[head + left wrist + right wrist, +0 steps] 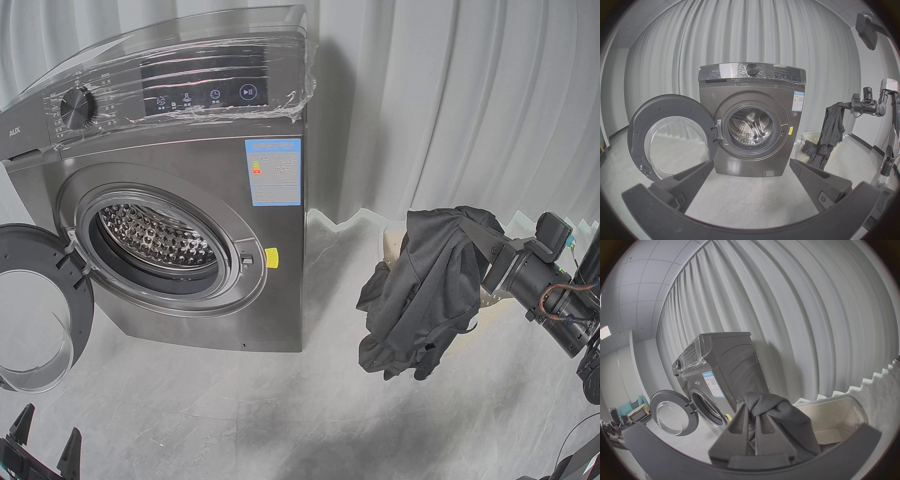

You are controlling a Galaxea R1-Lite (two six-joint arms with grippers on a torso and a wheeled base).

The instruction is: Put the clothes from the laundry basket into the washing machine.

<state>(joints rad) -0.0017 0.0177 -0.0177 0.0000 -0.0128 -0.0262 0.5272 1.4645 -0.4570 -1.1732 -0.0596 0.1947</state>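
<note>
Over the laundry basket (392, 240), to the right of the washing machine (187, 206), a dark piece of clothing (425, 294) hangs in the air. The right jaws are shut tight on its top edge, with the cloth pinched between their two flat, wedge-shaped sides at the end of the right arm (550, 294). The cloth is black, soft and a bit bumpy, like knit. It droops in long folds down past the front of the basket. The basket is cream plastic with rounded corners and little holes in its walls, and it stands by the white wavy curtain (437, 94). The washing machine is a grey metal box. Its round door (37, 306) is swung wide open to the left and has a clear window in a dark ring. Inside is a shiny metal drum (156, 234) full of small holes. Crinkly clear plastic wrap (206, 94) covers the top panel, where a round knob (76, 107) sits. The left jaws are low down in front of the door, spread wide apart and holding nothing. The floor (250, 400) is smooth, pale grey stone.
</note>
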